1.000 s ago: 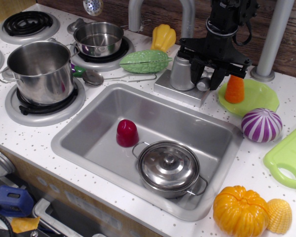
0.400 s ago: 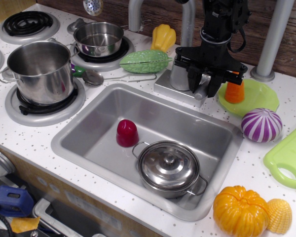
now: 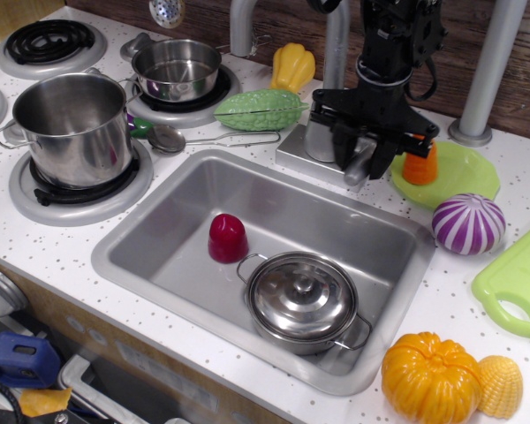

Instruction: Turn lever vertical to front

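Black gripper (image 3: 362, 157) fingers are being held closed around the lever (image 3: 359, 166), which is jutting forward and down from the faucet base (image 3: 322, 132) at upper centre, over the back rim of the sink (image 3: 159, 231). An orange carrot (image 3: 420, 162) on a green plate (image 3: 464, 175) is crowding the gripper's right side, and a green gourd (image 3: 259, 109) is lying to the left. Below, a lidded pot (image 3: 302, 299) and a red cup (image 3: 227, 238) are sitting in the sink.

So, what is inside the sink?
In the sink I see a dark red cup, upside down, and a steel pot with its lid on. What the pot holds is covered.
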You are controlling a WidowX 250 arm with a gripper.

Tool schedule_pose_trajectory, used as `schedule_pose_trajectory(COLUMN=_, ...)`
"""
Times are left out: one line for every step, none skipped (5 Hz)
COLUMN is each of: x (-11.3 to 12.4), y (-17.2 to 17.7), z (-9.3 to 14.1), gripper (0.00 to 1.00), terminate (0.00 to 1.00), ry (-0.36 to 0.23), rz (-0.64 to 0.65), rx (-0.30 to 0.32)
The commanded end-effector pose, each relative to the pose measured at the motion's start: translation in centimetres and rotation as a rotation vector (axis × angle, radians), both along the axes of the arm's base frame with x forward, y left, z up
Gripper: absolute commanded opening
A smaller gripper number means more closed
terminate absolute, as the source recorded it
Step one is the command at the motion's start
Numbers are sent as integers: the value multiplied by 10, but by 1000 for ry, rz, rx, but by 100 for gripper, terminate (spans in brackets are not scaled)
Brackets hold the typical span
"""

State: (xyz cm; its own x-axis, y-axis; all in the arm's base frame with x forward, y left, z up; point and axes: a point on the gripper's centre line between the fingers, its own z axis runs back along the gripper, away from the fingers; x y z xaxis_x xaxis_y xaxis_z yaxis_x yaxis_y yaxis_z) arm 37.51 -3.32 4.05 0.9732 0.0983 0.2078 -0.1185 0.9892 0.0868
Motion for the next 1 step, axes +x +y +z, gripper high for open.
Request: schedule_pose_trajectory(x=7, y=-1, z=24, gripper=100, terminate=100, ry=-44, rz=-18, rx=13)
